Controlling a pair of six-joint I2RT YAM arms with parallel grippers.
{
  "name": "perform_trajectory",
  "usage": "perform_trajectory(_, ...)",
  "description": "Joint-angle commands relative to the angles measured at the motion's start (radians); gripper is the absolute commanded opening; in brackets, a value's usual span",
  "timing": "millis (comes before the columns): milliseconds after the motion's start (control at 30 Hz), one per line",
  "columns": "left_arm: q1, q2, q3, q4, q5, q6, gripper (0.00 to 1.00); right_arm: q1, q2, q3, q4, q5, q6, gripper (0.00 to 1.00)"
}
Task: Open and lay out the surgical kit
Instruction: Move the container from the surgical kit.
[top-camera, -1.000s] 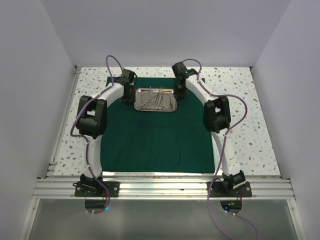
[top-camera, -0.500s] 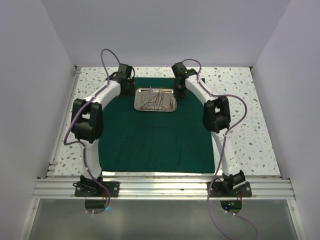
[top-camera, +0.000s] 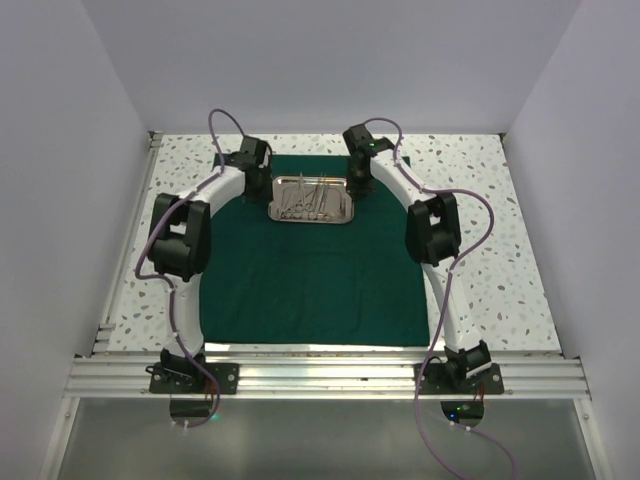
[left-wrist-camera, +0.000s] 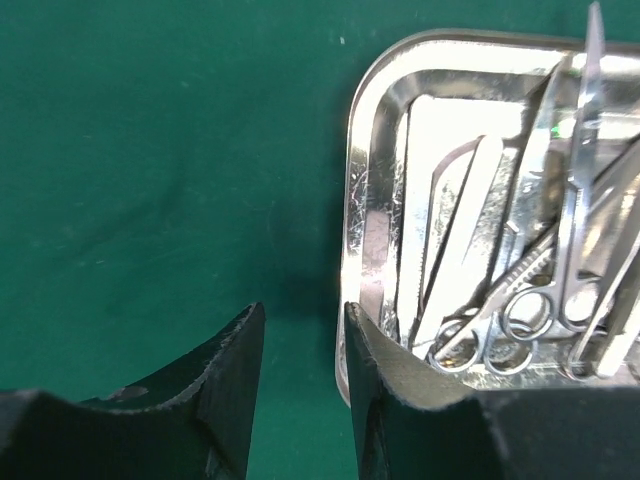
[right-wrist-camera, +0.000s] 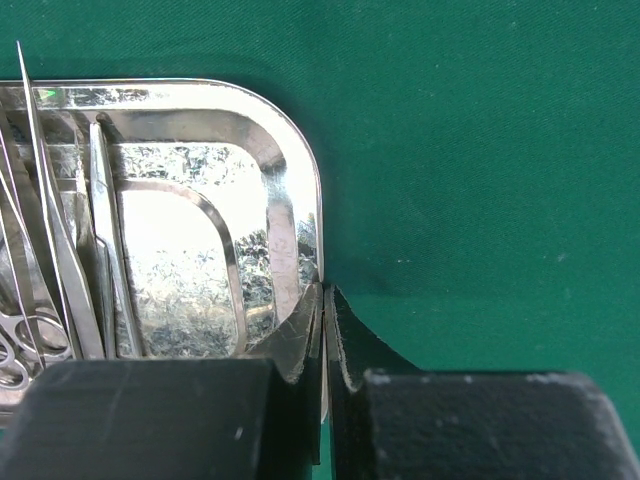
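Green drape (top-camera: 310, 285) flat on table (top-camera: 480, 200); steel tray (left-wrist-camera: 362, 200) at its far middle, instruments (left-wrist-camera: 530, 300) inside. The right gripper (right-wrist-camera: 325, 290) is pinched tight on the tray's right rim. The left gripper (left-wrist-camera: 302, 315) is half spread by the left rim, apparently clasping nothing.

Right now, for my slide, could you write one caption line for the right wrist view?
Right gripper pinches the rim of the steel tray holding instruments on the green drape.

Tray (right-wrist-camera: 290, 200) cropped at left edge
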Motion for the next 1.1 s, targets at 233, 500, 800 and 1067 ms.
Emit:
perform_trajectory(233, 0.01, 0.037, -0.012, 0.051, 0.058, -0.012, 0.32, -0.007, 0.034, -0.042, -0.045, 0.037, -0.031, 0.0)
perform_trajectory(500, 0.001, -0.021, -0.101, 0.074, 0.073, -0.012, 0.0, -0.006, -0.021, -0.154, -0.008, 0.025, -0.028, 0.0)
perform_trajectory(800, -0.028, -0.155, -0.242, 0.096, 0.071, -0.012, 0.0, 0.006, -0.184, -0.361, 0.009, 0.011, -0.022, 0.0)
perform_trajectory(1067, -0.036, -0.34, -0.443, 0.094, 0.073, -0.029, 0.0, 0.034, -0.359, -0.551, 0.019, -0.004, 0.005, 0.0)
